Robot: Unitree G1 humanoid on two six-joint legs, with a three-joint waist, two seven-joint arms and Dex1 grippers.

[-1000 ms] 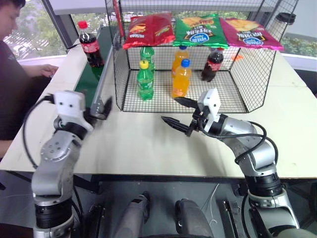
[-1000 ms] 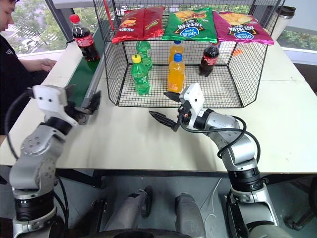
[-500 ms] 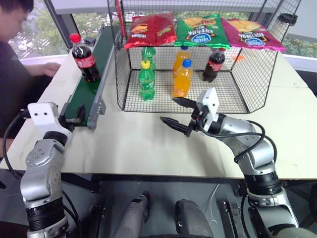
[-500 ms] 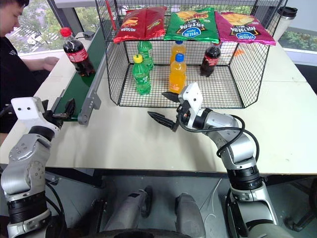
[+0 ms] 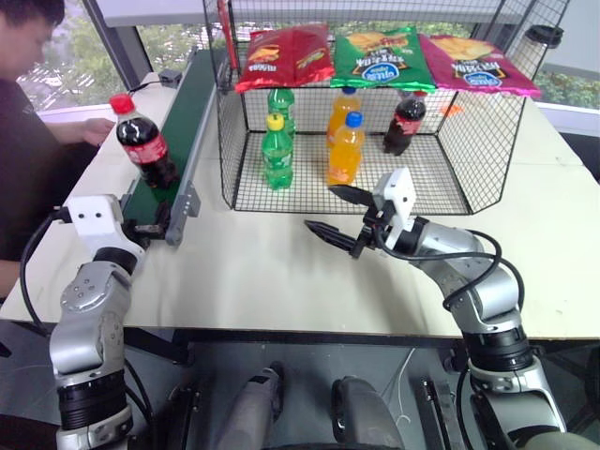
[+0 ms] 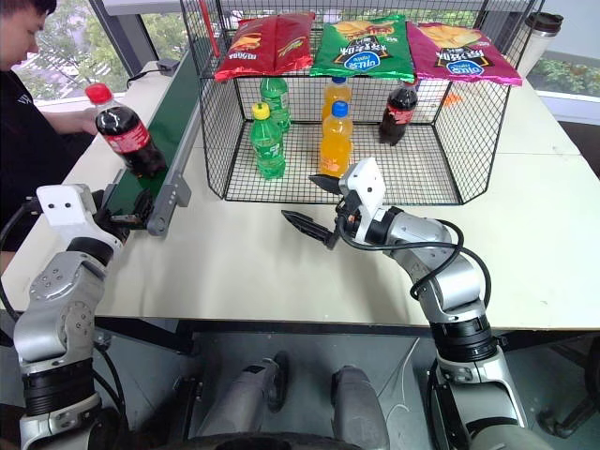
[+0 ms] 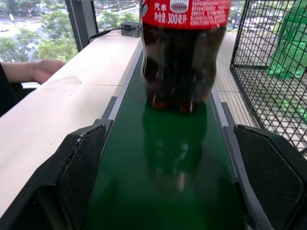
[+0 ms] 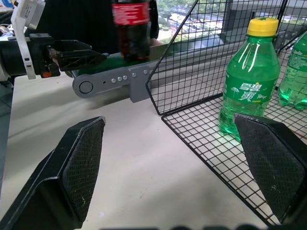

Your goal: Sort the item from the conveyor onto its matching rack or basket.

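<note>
Right now the cola bottle (image 5: 142, 141) stands upright on the conveyor (image 5: 178, 117), near its front end by the table's left edge, and the left gripper (image 5: 156, 218) waits level at that end with its jaws spread wide and empty — the bottle sits just ahead of them, apart, not yet touched. I'd say this is the pick-up step: the next move calls for sliding forward so the jaws straddle the bottle's lower body, then squeezing without tipping it. The right gripper (image 5: 339, 216) hovers over the bare table in front of the wire cage (image 5: 487, 122), pointing toward the left, jaws also parted and holding nothing — ready, perhaps, for a handover
</note>
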